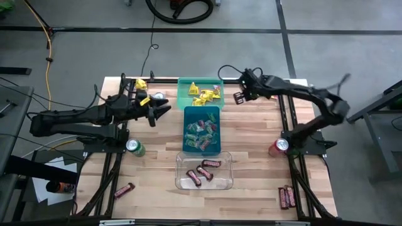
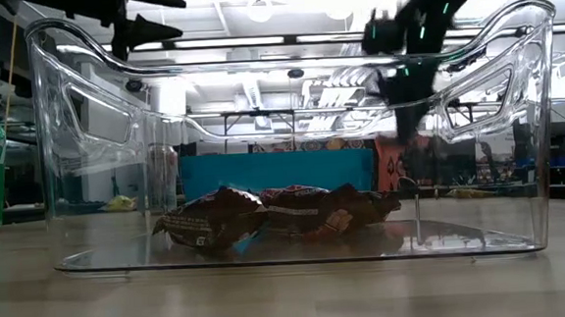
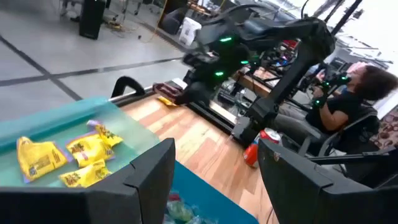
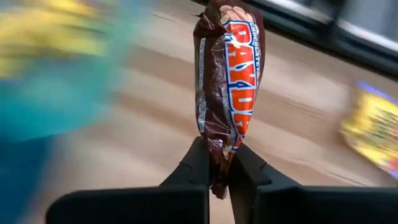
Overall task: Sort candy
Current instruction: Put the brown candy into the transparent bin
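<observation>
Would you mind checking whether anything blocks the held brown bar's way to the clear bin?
Nothing visible: the right claw grips the brown bar beside the green bin; bare table leads to the clear bin.

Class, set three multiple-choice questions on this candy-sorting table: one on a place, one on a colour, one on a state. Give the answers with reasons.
1. Where are the yellow packets?
A. green bin
B. clear bin
C. floor

2. What colour is the middle bin?
A. red
B. blue
C. black

3. What is the right hand doing?
A. open, empty
B. shut on a brown bar
C. holding a can

Answers: 1 A, they lie inside it; 2 B, its walls are blue; 3 B, its fingers pinch the wrapper's end.
</observation>
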Tool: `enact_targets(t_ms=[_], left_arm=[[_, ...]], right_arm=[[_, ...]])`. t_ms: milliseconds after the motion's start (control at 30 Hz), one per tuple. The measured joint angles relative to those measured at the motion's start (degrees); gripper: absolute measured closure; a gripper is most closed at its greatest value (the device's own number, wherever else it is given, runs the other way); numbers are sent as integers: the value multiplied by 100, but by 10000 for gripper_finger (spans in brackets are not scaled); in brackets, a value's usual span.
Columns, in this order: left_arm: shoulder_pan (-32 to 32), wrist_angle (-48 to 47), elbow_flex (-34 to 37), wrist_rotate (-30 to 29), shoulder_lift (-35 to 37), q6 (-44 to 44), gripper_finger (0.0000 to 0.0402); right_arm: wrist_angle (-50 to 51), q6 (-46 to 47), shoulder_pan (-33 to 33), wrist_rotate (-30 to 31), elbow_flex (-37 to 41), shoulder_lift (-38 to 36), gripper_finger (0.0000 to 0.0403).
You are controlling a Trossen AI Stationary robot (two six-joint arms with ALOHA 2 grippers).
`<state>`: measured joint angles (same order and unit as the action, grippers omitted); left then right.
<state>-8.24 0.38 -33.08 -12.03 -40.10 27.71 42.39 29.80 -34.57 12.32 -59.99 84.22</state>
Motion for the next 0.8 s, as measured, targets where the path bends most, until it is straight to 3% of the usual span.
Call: enact_targets(t_ms=[200, 300, 400, 533, 800], left_arm=[[-1, -15, 0, 36, 64, -76, 186], [-1, -42, 0, 581, 39, 60, 186], [5, -93, 0, 1005, 9, 59, 186], [1, -196, 3, 1009, -15, 72, 186], [1, -172, 4, 599, -18, 406, 186]], right_arm=[[-1284, 361, 1723, -489, 0, -998, 395], [-2254, 383, 2669, -501, 0, -1074, 398], [-3129, 379, 3500, -510, -4, -886, 397], [-3729, 248, 4290, -624, -4, -450, 396], [-3758, 330, 5079, -1842, -2, 179, 396]])
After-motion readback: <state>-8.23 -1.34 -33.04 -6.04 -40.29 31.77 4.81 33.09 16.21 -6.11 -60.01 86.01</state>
